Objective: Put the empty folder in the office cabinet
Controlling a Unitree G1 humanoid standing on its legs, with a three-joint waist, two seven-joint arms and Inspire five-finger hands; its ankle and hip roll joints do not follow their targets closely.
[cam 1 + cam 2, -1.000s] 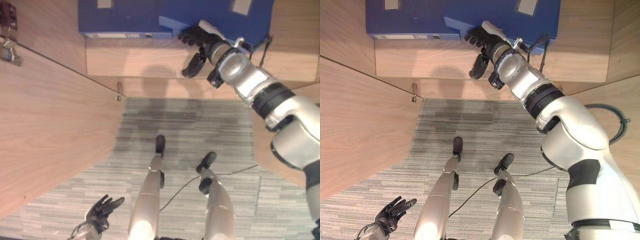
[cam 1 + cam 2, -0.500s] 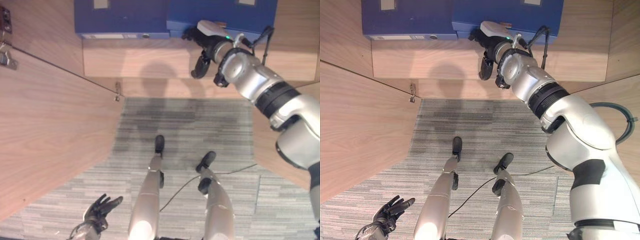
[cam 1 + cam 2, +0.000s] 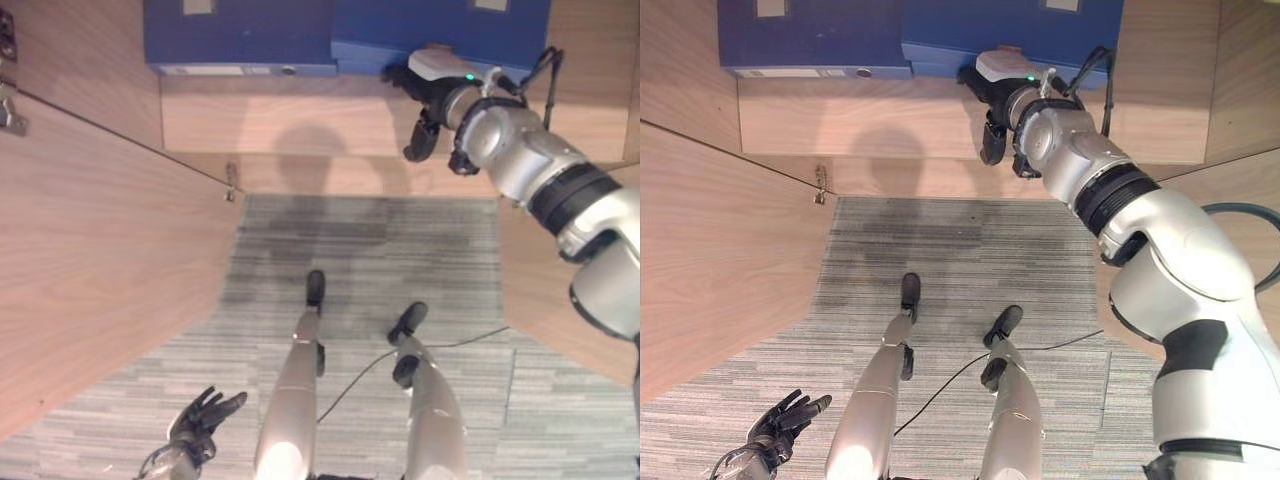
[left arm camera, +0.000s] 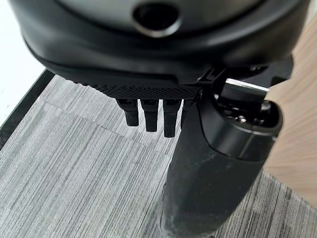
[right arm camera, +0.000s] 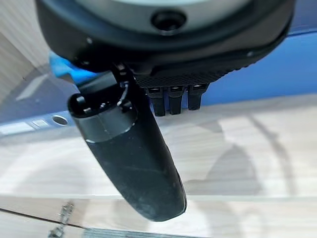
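Two blue folders lie side by side on the wooden cabinet shelf [image 3: 300, 120]. The right-hand folder [image 3: 440, 25] sits square against the left one [image 3: 240, 30]. My right hand [image 3: 432, 82] hovers at the right folder's front edge, open, its fingers straight toward the blue cover [image 5: 257, 64] and its thumb [image 5: 129, 153] hanging down over the shelf. I cannot tell whether the fingertips touch the folder. My left hand [image 3: 200, 425] hangs low over the carpet, open with its fingers spread.
The cabinet's open wooden door [image 3: 100, 250] stands on the left, with a metal hinge [image 3: 230, 182] at its inner edge. Another wooden panel [image 3: 560, 310] borders the right side. Grey striped carpet [image 3: 360, 250] lies below the shelf.
The right folder, at first angled with a corner sticking out, now lies straight and deeper on the shelf. My right hand has slid right along its front edge.
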